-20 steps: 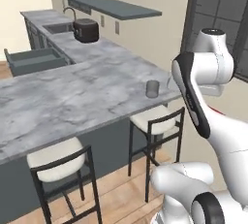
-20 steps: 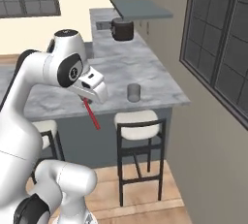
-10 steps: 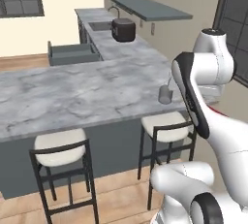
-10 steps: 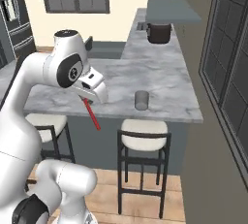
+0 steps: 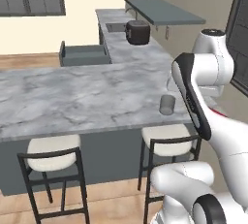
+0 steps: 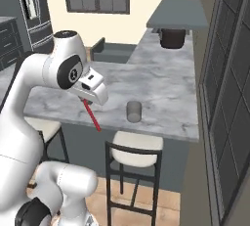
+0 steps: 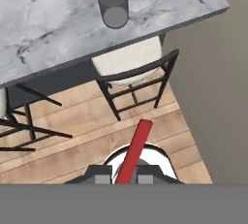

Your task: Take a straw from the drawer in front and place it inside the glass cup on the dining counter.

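While you carry the straw (image 6: 92, 115) clamped between the gripper (image 7: 127, 174) jaws, held only at its upper end, it hangs slanted down and to the right in the right base view, out over the floor on the near side of the dining counter (image 5: 72, 99) and well apart from the glass cup (image 6: 133, 111). Your main risk, as I judge it, is that slant: if you bring the straw over the cup without first tipping it upright, its free end could strike the rim or the side wall and knock the light tumbler over or push it toward the counter's right end, which is not far from it. The long free length can also pivot in the jaws on any contact, so a bump against the counter edge on the way up could twist it loose or spoil your aim. The cup's mouth is narrow compared with the sweep of the tip, so a release made too high or off centre would likely drop the straw onto the marble. Count what you have: one straw, one glass cup standing upright on the slab near its right end, one drawer (image 5: 83, 54) standing open at the far left, two stools (image 5: 51, 151) tucked under the near edge, and one dark rice cooker (image 5: 137, 32) on the far counter.
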{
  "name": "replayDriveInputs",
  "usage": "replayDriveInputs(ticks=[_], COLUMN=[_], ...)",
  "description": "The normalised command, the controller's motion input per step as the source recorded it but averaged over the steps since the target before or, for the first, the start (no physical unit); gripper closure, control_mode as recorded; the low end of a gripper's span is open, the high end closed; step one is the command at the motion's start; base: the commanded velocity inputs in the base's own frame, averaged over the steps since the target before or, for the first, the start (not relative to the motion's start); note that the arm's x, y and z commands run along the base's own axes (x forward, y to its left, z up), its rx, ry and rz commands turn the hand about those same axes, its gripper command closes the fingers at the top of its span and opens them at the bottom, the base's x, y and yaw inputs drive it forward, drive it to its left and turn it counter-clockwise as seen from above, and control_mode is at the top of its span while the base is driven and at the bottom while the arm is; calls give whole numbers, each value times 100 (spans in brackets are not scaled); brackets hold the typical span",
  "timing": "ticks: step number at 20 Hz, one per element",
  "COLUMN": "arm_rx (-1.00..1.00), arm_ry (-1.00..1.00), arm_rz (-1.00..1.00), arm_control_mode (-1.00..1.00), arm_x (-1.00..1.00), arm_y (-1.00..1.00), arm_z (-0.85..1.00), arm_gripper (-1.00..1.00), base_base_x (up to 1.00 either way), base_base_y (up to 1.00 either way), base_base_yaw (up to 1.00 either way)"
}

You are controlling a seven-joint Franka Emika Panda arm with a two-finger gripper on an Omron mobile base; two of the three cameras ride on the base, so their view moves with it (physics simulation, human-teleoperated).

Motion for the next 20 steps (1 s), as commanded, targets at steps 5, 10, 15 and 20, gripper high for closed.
replayDriveInputs(ticks=[5, 10, 15, 20], arm_rx=[0, 3, 14, 8], arm_ry=[0, 1, 1, -3], arm_rz=[0, 0, 0, -20], arm_control_mode=[100, -100, -100, -100], arm_x=[0, 6, 21, 14], arm_y=[0, -2, 1, 30], arm_z=[0, 0, 10, 8], arm_gripper=[100, 100, 100, 100], base_base_x=[94, 51, 0, 0], base_base_y=[-6, -10, 0, 0], base_base_yaw=[12, 3, 0, 0])
